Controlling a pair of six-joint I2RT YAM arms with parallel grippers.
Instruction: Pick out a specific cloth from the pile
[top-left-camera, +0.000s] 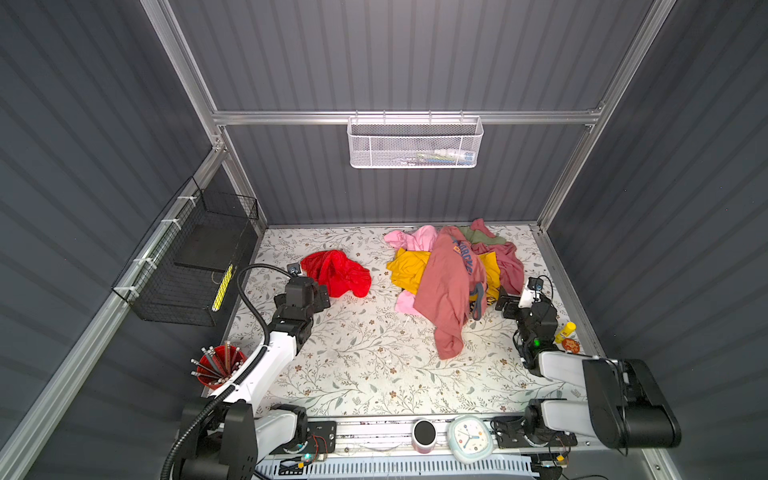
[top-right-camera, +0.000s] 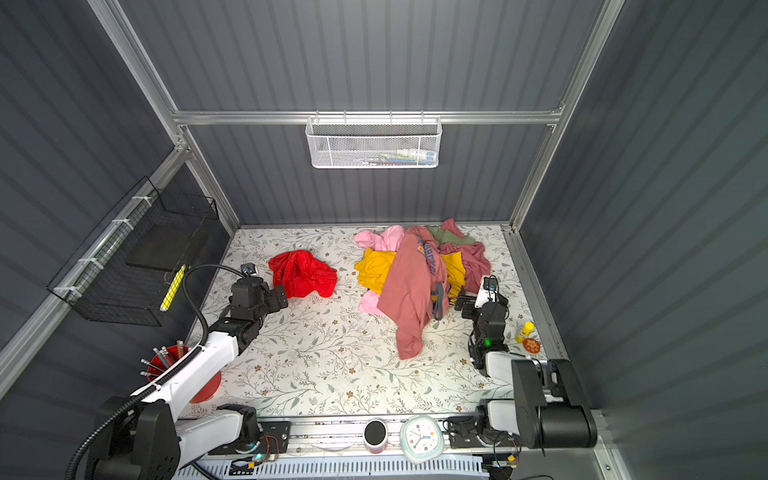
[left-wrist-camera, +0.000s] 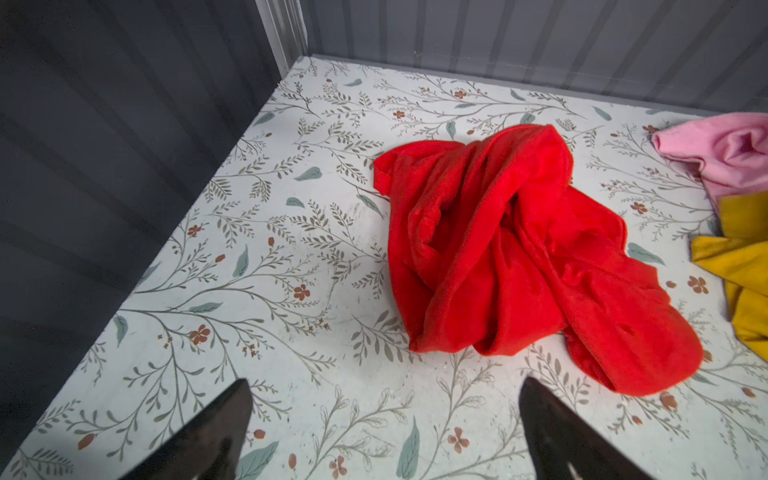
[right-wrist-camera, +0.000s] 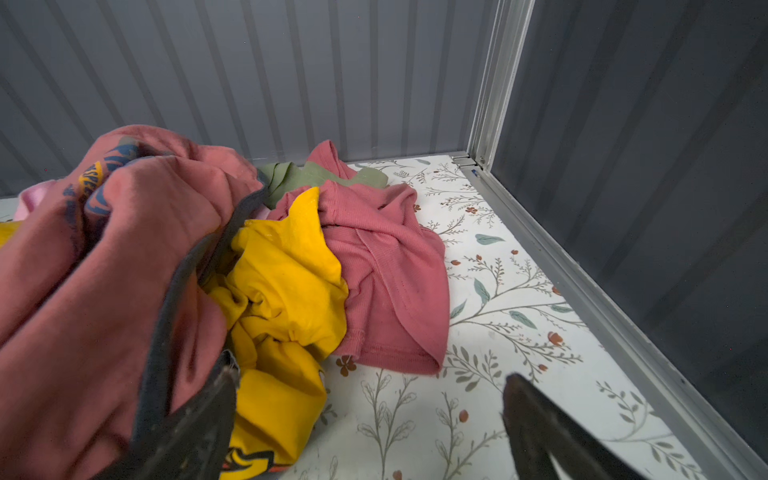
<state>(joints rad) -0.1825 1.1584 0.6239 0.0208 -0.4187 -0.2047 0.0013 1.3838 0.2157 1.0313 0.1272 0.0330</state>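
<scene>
In both top views the cloth lay alone, far left on the table, well apart from the pile on the right. The left wrist view showed the left gripper wide open, empty, just short of it. The right wrist view showed the right gripper equally wide, empty, beside the pile. I judged the cloth light, limp, slippery; I would pinch a raised middle fold.

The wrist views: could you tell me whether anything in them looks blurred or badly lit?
Left wrist view: the red cloth is sharp, though saturation flattens some folds. Right wrist view: the near dusty-rose shirt is soft, the ribbed pink garment beyond it crisp.
</scene>
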